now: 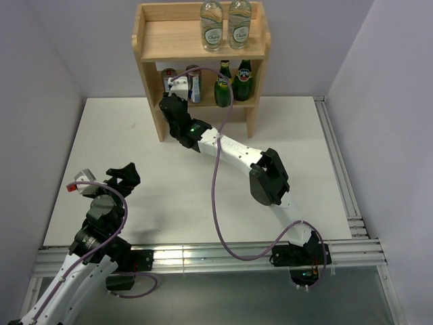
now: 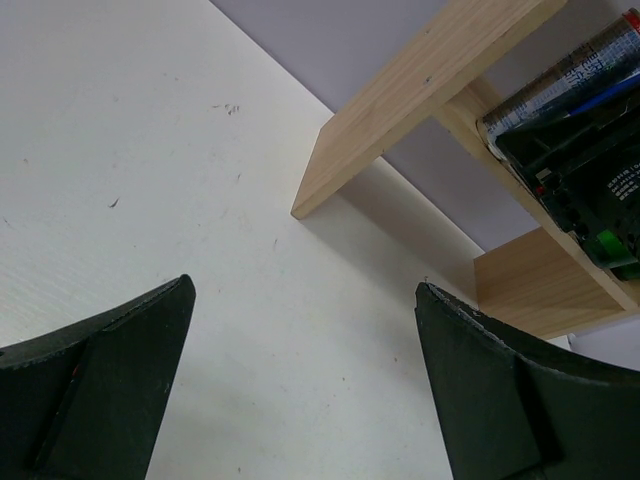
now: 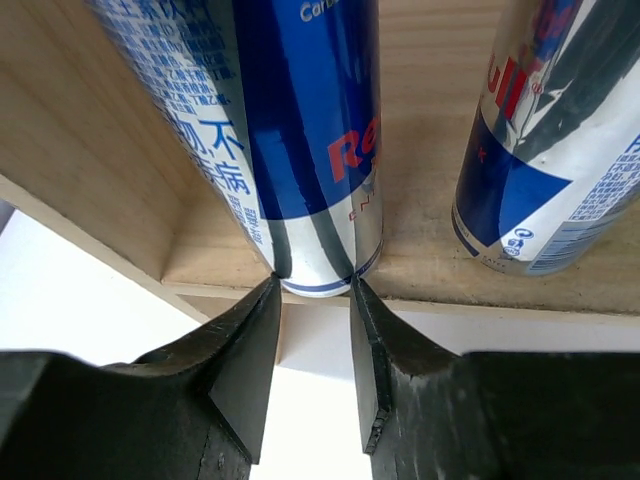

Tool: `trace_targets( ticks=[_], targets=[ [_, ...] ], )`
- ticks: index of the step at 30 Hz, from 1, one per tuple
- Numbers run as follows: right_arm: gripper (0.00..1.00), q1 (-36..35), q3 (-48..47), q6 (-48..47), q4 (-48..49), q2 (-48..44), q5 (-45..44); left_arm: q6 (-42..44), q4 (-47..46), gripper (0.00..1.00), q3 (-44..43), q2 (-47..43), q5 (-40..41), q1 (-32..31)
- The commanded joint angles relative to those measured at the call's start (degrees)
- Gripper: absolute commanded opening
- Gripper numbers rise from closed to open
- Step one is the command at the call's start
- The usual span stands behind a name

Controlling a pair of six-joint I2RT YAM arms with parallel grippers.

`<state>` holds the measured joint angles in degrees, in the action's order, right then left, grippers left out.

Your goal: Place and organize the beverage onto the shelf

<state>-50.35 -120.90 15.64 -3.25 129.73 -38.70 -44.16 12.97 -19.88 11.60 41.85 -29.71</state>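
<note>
The pine shelf (image 1: 169, 32) stands at the table's back. Two water bottles (image 1: 212, 27) stand on its top board. Two green glass bottles (image 1: 233, 84) stand at the right of the middle tier, and two cans (image 1: 194, 84) at its left. My right gripper (image 3: 313, 285) reaches to that tier's front edge. Its fingertips (image 3: 268, 290) are at the front of the base of the left can (image 3: 310, 150), which stands on the board (image 3: 430, 270). The second can (image 3: 540, 170) stands to its right. My left gripper (image 2: 303, 290) is open and empty above the table at the near left.
The right arm (image 1: 267, 176) stretches diagonally across the table's middle with a purple cable looping over it. An aluminium rail (image 1: 338, 176) runs along the table's right edge. Grey walls close in the back and sides. The shelf's side panel (image 2: 400, 110) shows in the left wrist view.
</note>
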Motion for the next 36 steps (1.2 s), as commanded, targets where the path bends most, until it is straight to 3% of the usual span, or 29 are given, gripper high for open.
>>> trace_targets(
  ticks=[1,13,16,17,20,29,36],
  targets=[
    [0.40,0.5,-3.5,-0.5,0.9,-0.5,-2.3,1.2,-0.8,0.99,-0.6,-0.3,-0.4,-0.1],
    [0.44,1.6,-0.7,0.0,1.9,-2.3,-2.7,1.3,-1.4,0.99,-0.4,0.1,-0.4,-0.1],
    [0.61,0.7,5.1,0.2,5.3,-5.8,-1.5,1.3,-1.3,0.99,-0.5,0.3,-0.3,-0.1],
    [0.73,0.5,6.5,0.1,5.9,-6.7,-1.4,1.2,-1.3,0.99,-0.4,0.3,-0.3,-0.1],
    [0.91,-1.1,9.8,0.0,6.8,-9.0,-2.6,1.2,-1.3,0.99,-0.4,0.5,-0.2,-0.1],
    [0.93,-7.5,23.3,2.3,8.5,-19.3,-5.5,1.3,-1.0,0.99,-0.5,0.7,0.6,-0.2],
    [0.94,-16.9,44.2,6.1,8.8,-39.2,-17.8,2.1,-3.5,0.99,0.4,0.4,-1.6,-0.1]
  ],
)
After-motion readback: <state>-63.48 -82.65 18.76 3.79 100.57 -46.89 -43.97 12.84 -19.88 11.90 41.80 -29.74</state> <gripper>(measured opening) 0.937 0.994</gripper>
